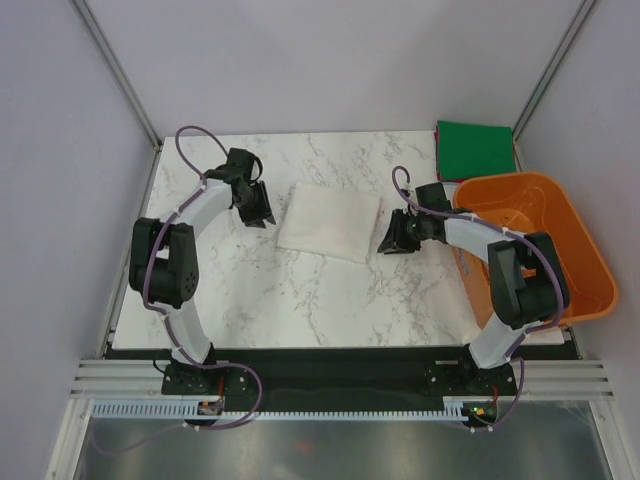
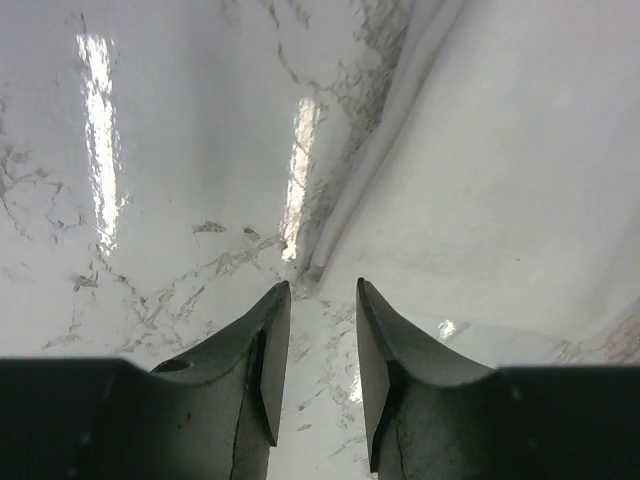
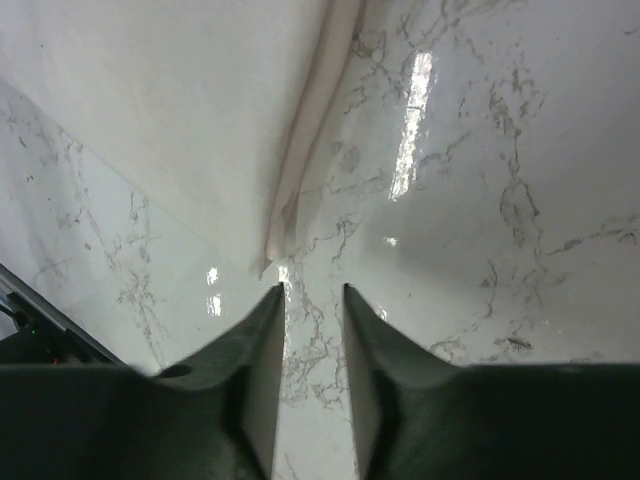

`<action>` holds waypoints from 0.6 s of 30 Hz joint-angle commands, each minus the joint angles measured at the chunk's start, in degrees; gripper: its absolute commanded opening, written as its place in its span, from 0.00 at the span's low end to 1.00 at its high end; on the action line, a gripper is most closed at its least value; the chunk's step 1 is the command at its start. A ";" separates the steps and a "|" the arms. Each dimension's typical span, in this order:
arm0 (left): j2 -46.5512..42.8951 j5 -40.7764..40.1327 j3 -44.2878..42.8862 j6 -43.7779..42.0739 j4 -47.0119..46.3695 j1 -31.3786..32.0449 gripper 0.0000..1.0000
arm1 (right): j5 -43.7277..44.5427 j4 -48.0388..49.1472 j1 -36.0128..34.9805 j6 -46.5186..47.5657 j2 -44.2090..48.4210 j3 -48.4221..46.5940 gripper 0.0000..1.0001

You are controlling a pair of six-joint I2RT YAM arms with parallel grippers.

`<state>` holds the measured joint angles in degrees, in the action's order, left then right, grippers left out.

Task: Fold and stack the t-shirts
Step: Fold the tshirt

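Left hand (image 2: 322, 287) and right hand (image 3: 313, 289) facing inward, jaws slightly apart

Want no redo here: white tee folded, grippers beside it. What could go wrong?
The open left gripper and right gripper sit at layered edges of the white tee; pinching only a top layer could unfold it. Carrying it to the green tee likely means passing the orange basket, which could snag it.

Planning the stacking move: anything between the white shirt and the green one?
Nothing visible lies on the table between the white shirt and the green shirt. The orange basket sits just on the near side of the green shirt, off the direct line.
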<state>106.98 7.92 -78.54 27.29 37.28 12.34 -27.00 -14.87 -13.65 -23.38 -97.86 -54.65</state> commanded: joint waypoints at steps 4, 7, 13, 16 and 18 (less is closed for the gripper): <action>-4.15 5.15 -7.14 -1.36 2.19 1.36 0.40 | -2.17 -5.52 -2.69 1.75 2.16 -9.93 0.08; -1.43 12.98 -9.78 -0.67 0.17 4.00 0.40 | -5.24 -5.26 -4.10 2.54 -1.09 -14.06 0.04; 4.01 10.80 -9.61 1.36 -1.94 7.70 0.40 | -6.58 -4.20 -5.42 4.30 -9.27 -15.67 0.09; 7.00 6.41 -7.77 2.07 -2.12 7.61 0.40 | -3.16 -3.76 -5.42 5.71 -11.99 -14.17 0.12; 8.41 3.86 -6.72 2.42 -2.12 7.35 0.40 | -1.66 -3.85 -5.25 6.32 -12.61 -14.16 0.15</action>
<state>112.81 15.88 -86.72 27.70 35.40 20.88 -30.96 -18.72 -19.22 -19.62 -109.60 -69.36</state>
